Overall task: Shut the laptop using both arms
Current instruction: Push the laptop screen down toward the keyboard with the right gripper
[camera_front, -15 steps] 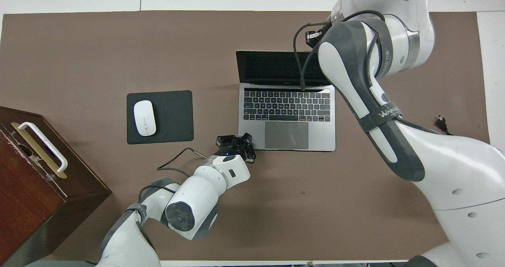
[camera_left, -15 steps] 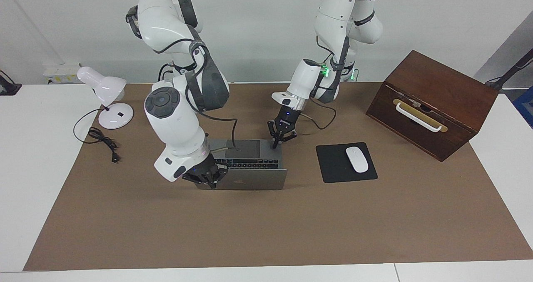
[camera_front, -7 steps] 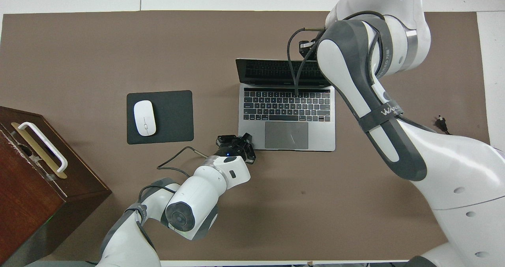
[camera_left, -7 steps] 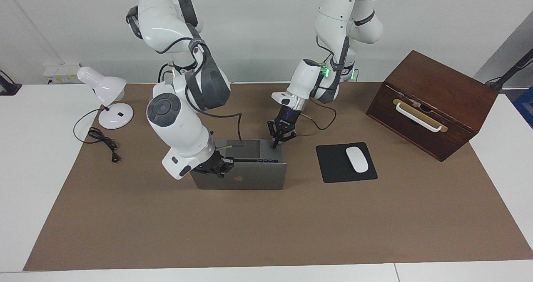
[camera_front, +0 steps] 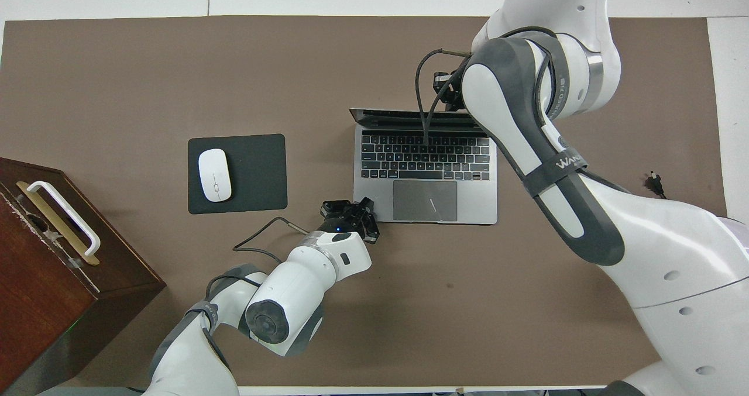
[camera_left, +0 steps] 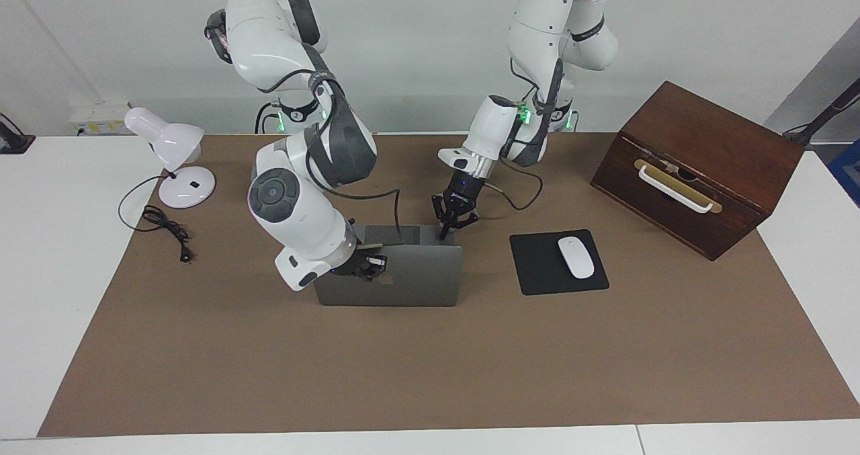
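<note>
Both grippers met the laptop: right gripper on its half-lowered lid, left gripper at its corner; fingers unclear.

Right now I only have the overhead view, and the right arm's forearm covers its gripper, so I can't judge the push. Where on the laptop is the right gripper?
Observer: The right gripper is against the back of the laptop lid, beside the apple logo, toward the right arm's end.
Operator: I see the lid only as a sliver. How does it stand?
Observer: It is partly down. Its grey back hides the keys in the facing view, and only the base's strip nearest the robots shows above its edge.
Operator: Is the left gripper touching?
Observer: Yes, the left gripper appears to have its tip down on the base's corner nearest the robots, toward the left arm's end.
</note>
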You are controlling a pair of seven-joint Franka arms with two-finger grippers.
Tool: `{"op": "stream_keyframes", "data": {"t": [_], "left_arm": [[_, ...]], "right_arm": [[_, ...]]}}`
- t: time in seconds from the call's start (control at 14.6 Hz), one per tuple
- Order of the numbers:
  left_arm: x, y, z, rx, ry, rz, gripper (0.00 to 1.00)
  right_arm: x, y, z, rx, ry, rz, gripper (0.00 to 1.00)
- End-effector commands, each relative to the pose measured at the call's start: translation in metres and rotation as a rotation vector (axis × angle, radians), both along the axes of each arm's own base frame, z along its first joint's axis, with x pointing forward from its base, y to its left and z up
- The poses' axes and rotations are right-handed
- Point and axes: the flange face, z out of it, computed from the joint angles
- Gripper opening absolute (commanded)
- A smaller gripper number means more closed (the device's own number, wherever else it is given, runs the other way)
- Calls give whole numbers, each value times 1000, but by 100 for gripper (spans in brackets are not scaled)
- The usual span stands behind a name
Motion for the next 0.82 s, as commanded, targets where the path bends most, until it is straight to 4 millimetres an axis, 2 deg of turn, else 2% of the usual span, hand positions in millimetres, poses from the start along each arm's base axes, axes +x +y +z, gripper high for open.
{"op": "stream_keyframes", "data": {"t": [0.0,0.75], "left_arm": [[-2,4,-32,43,28,-8,0],[-2,4,-32,48,23,-15,0]], "right_arm": [[-14,7,-10,15,69,-42,0],[-26,14,-44,-11,128,-75,0]]}}
